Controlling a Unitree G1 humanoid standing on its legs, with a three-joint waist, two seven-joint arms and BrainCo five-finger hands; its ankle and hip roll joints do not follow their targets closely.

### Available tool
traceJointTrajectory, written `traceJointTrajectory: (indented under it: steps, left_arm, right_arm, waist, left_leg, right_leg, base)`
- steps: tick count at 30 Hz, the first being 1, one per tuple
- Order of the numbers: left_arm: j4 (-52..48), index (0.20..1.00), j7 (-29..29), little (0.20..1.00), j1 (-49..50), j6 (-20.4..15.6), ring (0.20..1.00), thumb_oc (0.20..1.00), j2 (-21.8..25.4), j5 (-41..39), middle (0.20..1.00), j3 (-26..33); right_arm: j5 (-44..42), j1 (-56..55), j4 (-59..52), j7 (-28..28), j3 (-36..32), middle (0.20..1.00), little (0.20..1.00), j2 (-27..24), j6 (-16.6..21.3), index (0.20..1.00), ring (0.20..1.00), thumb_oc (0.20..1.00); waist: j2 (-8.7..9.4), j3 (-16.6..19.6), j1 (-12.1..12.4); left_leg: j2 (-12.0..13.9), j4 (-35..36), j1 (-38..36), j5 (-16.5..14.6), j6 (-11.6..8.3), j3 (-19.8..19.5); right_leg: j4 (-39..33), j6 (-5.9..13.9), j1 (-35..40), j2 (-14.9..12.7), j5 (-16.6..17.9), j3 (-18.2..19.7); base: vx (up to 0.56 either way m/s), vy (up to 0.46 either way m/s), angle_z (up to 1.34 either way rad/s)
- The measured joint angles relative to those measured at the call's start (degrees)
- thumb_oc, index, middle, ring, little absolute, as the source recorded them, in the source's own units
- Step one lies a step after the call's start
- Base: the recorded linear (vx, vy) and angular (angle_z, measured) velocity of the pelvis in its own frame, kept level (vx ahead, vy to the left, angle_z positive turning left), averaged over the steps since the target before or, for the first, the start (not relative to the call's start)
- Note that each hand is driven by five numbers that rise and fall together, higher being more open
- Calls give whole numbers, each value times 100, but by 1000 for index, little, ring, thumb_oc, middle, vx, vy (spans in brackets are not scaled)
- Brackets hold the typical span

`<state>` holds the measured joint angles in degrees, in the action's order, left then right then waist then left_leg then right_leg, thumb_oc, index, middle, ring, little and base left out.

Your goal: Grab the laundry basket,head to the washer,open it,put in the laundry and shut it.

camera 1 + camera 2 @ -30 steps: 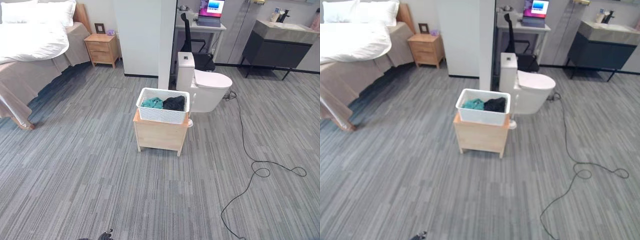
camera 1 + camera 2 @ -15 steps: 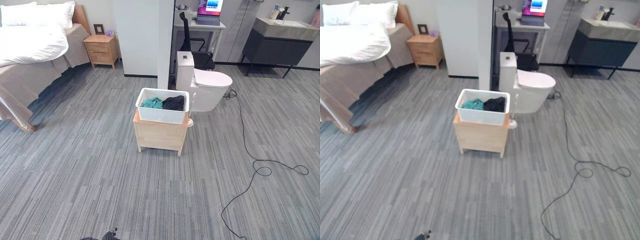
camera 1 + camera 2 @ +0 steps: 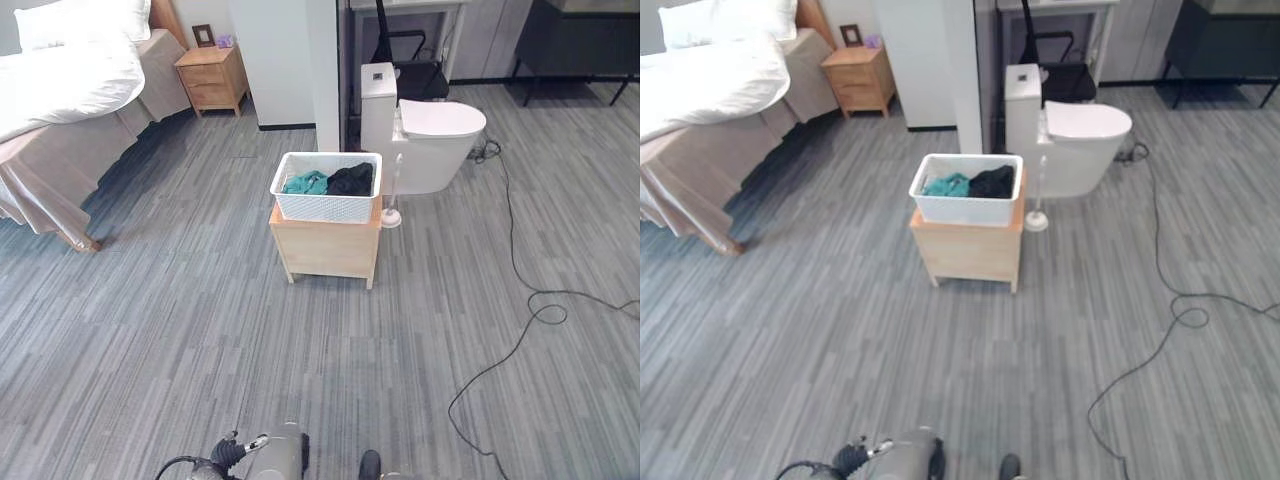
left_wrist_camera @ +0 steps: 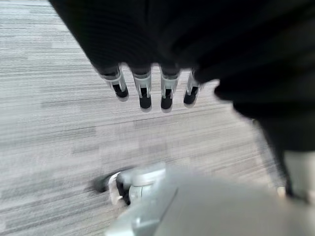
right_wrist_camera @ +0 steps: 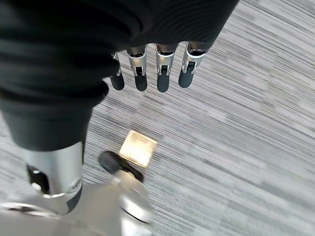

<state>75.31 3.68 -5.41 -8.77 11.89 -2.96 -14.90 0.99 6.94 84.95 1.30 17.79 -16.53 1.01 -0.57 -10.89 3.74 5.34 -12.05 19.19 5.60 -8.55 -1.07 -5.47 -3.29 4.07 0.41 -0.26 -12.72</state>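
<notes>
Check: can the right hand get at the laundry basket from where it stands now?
Probably not yet. The laundry basket sits on the wooden stand well across bare carpet, while the right hand hangs open above the floor. Nothing blocks the approach; the robot must walk closer.

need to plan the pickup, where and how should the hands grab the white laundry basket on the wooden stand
Probably grip the white laundry basket by the rim of its two short ends, one hand each, coming from the near long side. It sits upright on the wooden stand with its long side facing the robot, and the teal and black clothes lie below the rim.
</notes>
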Motion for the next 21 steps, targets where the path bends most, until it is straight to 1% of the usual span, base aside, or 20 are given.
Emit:
traceJointTrajectory:
  steps: [1,2,3,4,6,7,8,9,10,11,12,13,14,15,16,17,18,19,20,21]
  left_arm:
    - [9,1000,0,1000,11,7,1000,1000,22,-88,1000,-2]
    - [36,1000,2,1000,1,10,1000,1000,32,-118,1000,-1]
    - [29,1000,6,1000,-34,9,1000,1000,31,-164,1000,2]
    - [21,1000,17,1000,-90,-1,1000,1000,45,-167,1000,3]
    - [29,1000,11,1000,-71,12,1000,1000,45,-169,1000,25]
    - [36,1000,10,1000,-60,16,1000,1000,49,-165,1000,43]
    - [67,1000,-1,1000,-69,21,1000,1000,43,-164,1000,74]
    - [104,1000,-1,1000,-66,21,1000,1000,44,-161,1000,68]
    - [163,1000,1,1000,-52,23,1000,1000,43,-159,1000,51]
    - [180,1000,1,1000,-38,26,1000,1000,47,-158,1000,34]
    - [190,1000,2,1000,-2,64,1000,1000,53,-141,1000,-9]
    - [169,1000,4,1000,67,89,1000,1000,10,-122,1000,-76]
    - [91,1000,5,1000,42,103,1000,1000,107,-88,1000,-231]
    - [59,1000,8,1000,44,107,1000,1000,131,-80,1000,-252]
    - [-23,1000,2,1000,29,109,1000,1000,205,-36,1000,-366]
    - [-101,1000,7,1000,-100,102,1000,1000,276,-31,1000,-553]
    - [-116,1000,15,1000,-156,95,1000,1000,328,-4,1000,-657]
    - [-63,1000,68,1000,-237,108,1000,1000,308,157,1000,-660]
    - [12,1000,171,1000,-366,114,1000,1000,284,251,1000,-640]
    - [40,1000,201,1000,-391,121,1000,1000,331,322,1000,-586]
  right_arm:
    - [-7,75,-14,5,23,1000,1000,24,-2,1000,1000,1000]
    - [-16,124,-30,10,20,1000,1000,41,5,1000,1000,1000]
    - [-21,189,-48,19,-2,1000,1000,49,29,1000,1000,1000]
    - [-22,275,-20,51,19,1000,1000,78,34,1000,1000,1000]
    - [-23,290,29,66,5,1000,1000,98,38,1000,1000,1000]
    - [-22,294,34,77,6,1000,1000,96,48,1000,1000,1000]
    - [-21,260,118,78,18,1000,1000,113,41,1000,1000,1000]
    - [-22,218,170,69,17,1000,1000,140,31,1000,1000,1000]
    - [-22,149,200,63,15,1000,1000,169,30,1000,1000,1000]
    - [-22,120,200,53,12,1000,1000,180,21,1000,1000,1000]
    - [-22,54,213,23,16,1000,1000,181,16,1000,1000,1000]
    - [-22,-12,218,-4,24,1000,1000,109,13,1000,1000,1000]
    - [-21,12,70,-26,47,1000,1000,199,35,1000,1000,1000]
    - [-21,16,35,-24,55,1000,1000,214,31,1000,1000,1000]
    - [-21,-14,-177,-23,165,1000,1000,235,45,1000,1000,1000]
    - [-26,5,-267,-2,183,1000,1000,222,41,1000,1000,1000]
    - [-20,72,-327,-7,208,1000,1000,200,39,1000,1000,1000]
    - [-16,104,-465,-8,243,1000,1000,188,63,1000,1000,1000]
    - [-6,133,-591,-15,461,1000,1000,225,66,1000,1000,1000]
    - [-7,178,-622,-15,492,1000,1000,268,71,1000,1000,1000]
  waist:
    - [-4,8,31]
    - [-8,9,53]
    - [16,-40,125]
    - [39,-43,271]
    - [109,-34,435]
    - [124,-20,504]
    - [121,14,502]
    - [138,55,506]
    - [160,145,519]
    - [180,165,523]
    - [283,240,503]
    - [150,294,497]
    - [289,343,479]
    - [305,353,493]
    - [328,364,417]
    - [372,390,362]
    - [385,397,326]
    - [242,357,300]
    - [16,346,266]
    - [17,314,252]
  left_leg:
    - [166,833,-124,93,-88,0]
    - [327,1529,-175,169,-175,2]
    - [452,1740,-126,202,-180,7]
    - [607,1713,-1,262,-177,39]
    - [663,1589,-111,245,-138,45]
    - [645,1367,-182,239,-127,12]
    - [569,918,-199,234,-120,4]
    - [486,661,-203,221,-91,11]
    - [360,649,-269,241,-15,29]
    - [280,622,-296,251,1,45]
    - [-44,681,-500,201,429,177]
    - [-27,862,-693,187,640,219]
    - [-211,961,-940,-15,779,353]
    - [-215,954,-971,-61,843,384]
    - [-364,879,-1119,-155,958,398]
    - [-582,802,-1252,-431,1205,428]
    - [-651,855,-1407,-541,1323,434]
    - [-645,1084,-1783,-536,1320,457]
    - [-537,1153,-2035,-681,1256,467]
    - [-560,1162,-2098,-691,1238,495]
  right_leg:
    - [-2,43,-2,98,14,8]
    - [-1,18,-9,203,-2,0]
    - [-1,-47,28,275,-25,1]
    - [-1,-46,57,342,-68,33]
    - [24,-60,118,357,-150,219]
    - [38,-48,209,357,-184,283]
    - [132,15,302,347,-365,278]
    - [277,51,297,301,-521,279]
    - [406,73,281,212,-653,305]
    - [452,112,308,147,-736,309]
    - [807,372,319,-125,-969,284]
    - [1340,517,192,-175,-1191,224]
    - [2374,599,-157,-488,-1304,96]
    - [2599,648,-253,-543,-1304,99]
    - [3954,697,-738,-897,-1355,75]
    - [4747,816,-1136,-1269,-757,122]
    - [5271,918,-1333,-1461,-505,89]
    - [5311,786,-1398,-1695,-769,-324]
    - [3843,805,-1407,-1668,-967,-817]
    - [3142,865,-1431,-1655,-889,-877]
  base:
    - [340,142,-7]
    - [239,108,-1]
    - [393,203,-7]
    - [382,210,-20]
    - [397,225,-39]
    - [417,253,-24]
    - [392,246,-7]
    - [388,261,5]
    - [365,271,-2]
    - [331,284,-14]
    - [388,405,-18]
    - [255,299,-27]
    - [238,295,-24]
    - [148,178,-6]
    - [387,292,12]
    - [321,204,19]
    - [436,104,-3]
    - [199,-12,-23]
    - [394,-82,-24]
    - [305,-110,1]
